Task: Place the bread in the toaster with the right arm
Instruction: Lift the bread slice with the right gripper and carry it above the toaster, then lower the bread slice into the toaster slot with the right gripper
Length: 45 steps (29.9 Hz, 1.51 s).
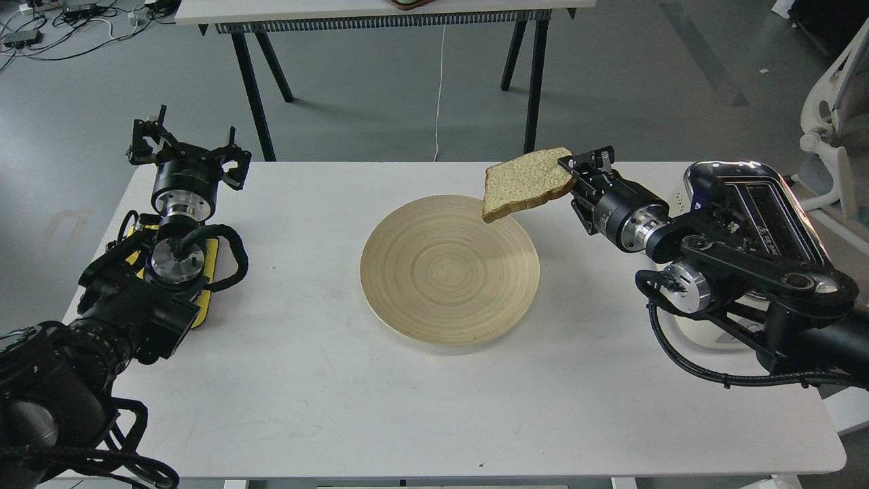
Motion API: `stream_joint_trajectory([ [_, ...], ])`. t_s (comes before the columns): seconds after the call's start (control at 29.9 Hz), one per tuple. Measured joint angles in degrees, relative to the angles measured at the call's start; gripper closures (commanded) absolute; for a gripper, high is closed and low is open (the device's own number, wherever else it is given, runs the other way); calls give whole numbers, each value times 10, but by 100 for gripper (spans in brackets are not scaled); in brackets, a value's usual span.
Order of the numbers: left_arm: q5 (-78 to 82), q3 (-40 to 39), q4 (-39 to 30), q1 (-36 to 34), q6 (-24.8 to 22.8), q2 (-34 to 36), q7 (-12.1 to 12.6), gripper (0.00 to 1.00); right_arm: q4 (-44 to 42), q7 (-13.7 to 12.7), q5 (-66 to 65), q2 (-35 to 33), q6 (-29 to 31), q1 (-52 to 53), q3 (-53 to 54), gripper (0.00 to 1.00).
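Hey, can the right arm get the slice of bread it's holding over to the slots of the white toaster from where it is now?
Probably yes. The right gripper holds the speckled tan bread slice above the round wooden plate, and nothing stands between it and the cream-white chrome-topped toaster. Only the arm's own forearm crosses over the slots.

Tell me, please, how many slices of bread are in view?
1: the bread is held by the right gripper above the far edge of the wooden plate. The toaster slots are partly hidden.
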Motion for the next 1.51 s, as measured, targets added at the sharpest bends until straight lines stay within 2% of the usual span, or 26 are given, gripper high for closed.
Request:
stream_joint_trajectory([
  [0.23,0,0,0,0,0,0,0,0,70,-3,-14,-140,-1,46,0,84],
  [0.57,0,0,0,0,0,0,0,0,138,-15,-132,-358,7,69,-2,83],
  [0.84,0,0,0,0,0,0,0,0,151,-33,-217,-477,80,62,-6,84],
  [0.97,0,0,0,0,0,0,0,0,153,-37,-255,-512,112,47,-14,84],
  [1.14,0,0,0,0,0,0,0,0,151,-38,-280,-522,117,41,-47,84],
  [1.51,0,0,0,0,0,0,0,0,147,-39,-293,-473,117,39,-78,85],
])
